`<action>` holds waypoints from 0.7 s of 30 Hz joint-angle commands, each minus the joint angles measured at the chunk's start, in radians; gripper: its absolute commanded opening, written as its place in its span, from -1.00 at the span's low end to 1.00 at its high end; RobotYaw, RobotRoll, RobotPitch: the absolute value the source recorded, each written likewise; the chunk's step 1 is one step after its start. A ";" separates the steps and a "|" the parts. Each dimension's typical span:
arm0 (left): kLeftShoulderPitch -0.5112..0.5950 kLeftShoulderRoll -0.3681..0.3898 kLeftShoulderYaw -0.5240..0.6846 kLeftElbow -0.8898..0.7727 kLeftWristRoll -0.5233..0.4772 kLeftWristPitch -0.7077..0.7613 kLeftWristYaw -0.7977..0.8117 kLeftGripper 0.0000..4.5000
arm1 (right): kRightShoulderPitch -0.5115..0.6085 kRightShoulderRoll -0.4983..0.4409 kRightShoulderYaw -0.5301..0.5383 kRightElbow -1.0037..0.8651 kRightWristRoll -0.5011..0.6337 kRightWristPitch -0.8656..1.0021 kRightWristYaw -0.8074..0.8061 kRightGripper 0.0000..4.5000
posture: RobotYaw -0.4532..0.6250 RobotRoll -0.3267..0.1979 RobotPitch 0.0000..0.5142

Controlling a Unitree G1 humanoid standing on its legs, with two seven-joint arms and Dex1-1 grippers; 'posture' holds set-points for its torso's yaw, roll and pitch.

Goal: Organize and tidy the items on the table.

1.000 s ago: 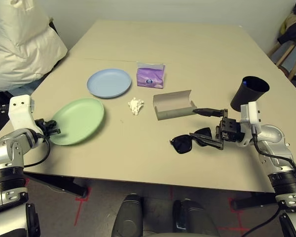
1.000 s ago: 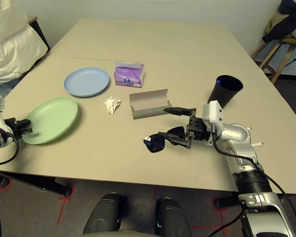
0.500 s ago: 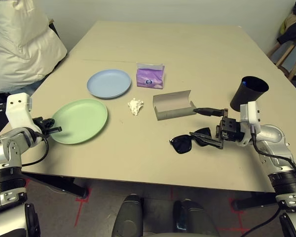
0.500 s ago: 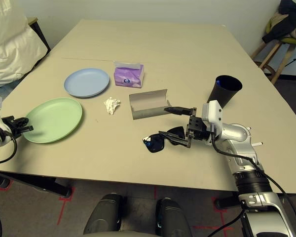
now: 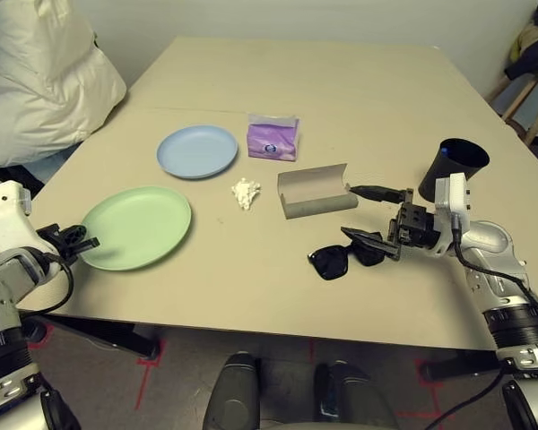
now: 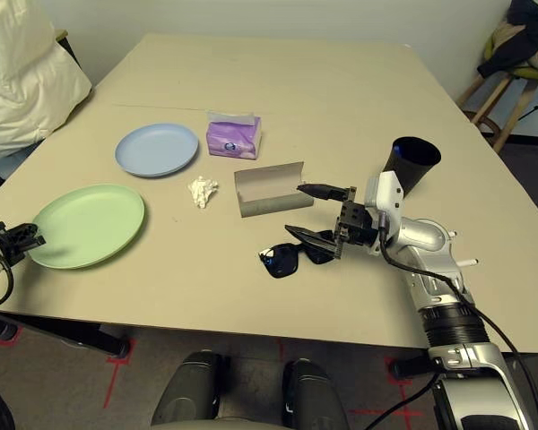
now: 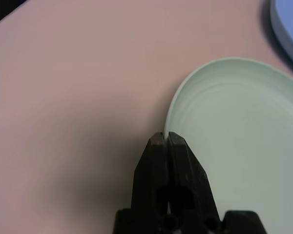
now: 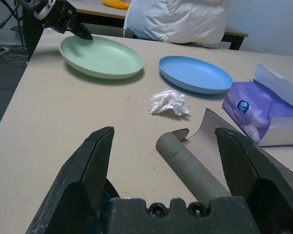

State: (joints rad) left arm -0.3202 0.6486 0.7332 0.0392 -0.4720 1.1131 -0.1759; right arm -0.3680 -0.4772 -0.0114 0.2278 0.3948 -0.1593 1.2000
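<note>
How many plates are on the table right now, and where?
2. The light blue plate lies left of the purple tissue pack; the pale green plate lies nearer the table's front left edge, at the left gripper.

On the beige worktop (image 5: 359, 107) the left tool (image 5: 81, 242) pinches the pale green plate's (image 5: 136, 227) near rim; the right tool (image 5: 374, 217) gapes wide above black sunglasses (image 5: 345, 257), beside the glasses case (image 5: 316, 190).

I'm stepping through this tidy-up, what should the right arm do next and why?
Probably lower the open right gripper onto the black sunglasses and close. Its fingers are spread wide just above them, holding nothing, and the open grey-brown oblong glasses case lies right beside them on the beige table.
</note>
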 commanded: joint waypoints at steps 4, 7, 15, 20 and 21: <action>-0.082 -0.043 0.022 -0.039 -0.024 0.025 0.061 -0.99 | 0.015 -0.006 -0.008 -0.020 0.009 0.006 -0.005 1.00 | 0.26 0.25 -0.83; -0.141 -0.072 -0.012 -0.012 -0.017 0.008 0.082 -0.99 | 0.014 0.003 -0.018 -0.018 0.011 0.018 -0.035 1.00 | 0.26 0.25 -0.83; -0.303 -0.158 -0.127 0.134 0.021 -0.102 0.122 -0.99 | 0.002 0.024 -0.034 -0.047 0.038 0.135 -0.147 1.00 | 0.25 0.25 -0.82; -0.418 -0.179 -0.188 0.307 0.059 -0.223 0.139 -0.99 | -0.007 0.024 -0.027 -0.065 0.041 0.176 -0.164 1.00 | 0.26 0.25 -0.81; -0.443 -0.180 -0.196 0.345 0.065 -0.248 0.141 -0.99 | -0.009 0.025 -0.026 -0.068 0.040 0.182 -0.166 1.00 | 0.27 0.25 -0.81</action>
State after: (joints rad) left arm -0.7327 0.4730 0.5547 0.3298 -0.4291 0.9143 -0.0434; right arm -0.3717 -0.4517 -0.0293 0.1774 0.4274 0.0050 1.0394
